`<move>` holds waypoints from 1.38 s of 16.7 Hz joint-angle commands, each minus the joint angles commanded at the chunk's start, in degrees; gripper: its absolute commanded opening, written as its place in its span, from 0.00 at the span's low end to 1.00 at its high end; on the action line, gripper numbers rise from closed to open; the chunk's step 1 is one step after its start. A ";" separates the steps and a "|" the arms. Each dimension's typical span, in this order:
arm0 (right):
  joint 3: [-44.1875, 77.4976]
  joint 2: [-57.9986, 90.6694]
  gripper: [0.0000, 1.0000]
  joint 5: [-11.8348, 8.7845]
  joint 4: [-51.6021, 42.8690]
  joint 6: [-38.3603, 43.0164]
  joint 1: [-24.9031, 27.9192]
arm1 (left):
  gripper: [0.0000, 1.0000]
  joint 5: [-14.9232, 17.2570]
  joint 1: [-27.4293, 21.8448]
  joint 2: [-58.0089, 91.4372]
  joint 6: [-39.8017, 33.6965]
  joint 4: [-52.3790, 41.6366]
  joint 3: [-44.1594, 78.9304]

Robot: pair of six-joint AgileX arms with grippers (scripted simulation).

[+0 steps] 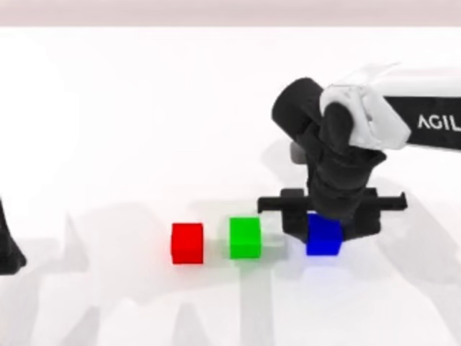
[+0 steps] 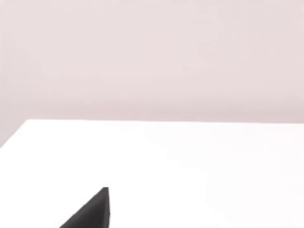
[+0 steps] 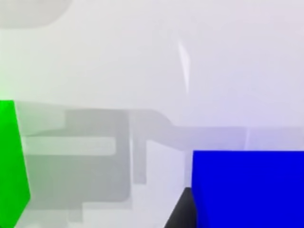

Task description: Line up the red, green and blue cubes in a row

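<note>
Your right gripper (image 1: 325,229) is down over the blue cube (image 1: 323,236), and in the right wrist view one dark finger (image 3: 179,211) lies right against the blue cube's side; whether the fingers actually clamp it you cannot tell. The cube sits on the white surface (image 1: 144,130), right of the green cube (image 1: 245,237), with the red cube (image 1: 187,243) left of that, all three roughly in a row with gaps between. Your left arm (image 1: 9,249) is parked at the left edge.
</note>
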 joint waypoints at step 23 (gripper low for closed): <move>4.66 -1.95 1.00 -0.05 -6.48 -0.03 0.23 | 1.00 0.00 0.00 0.00 0.00 0.00 0.00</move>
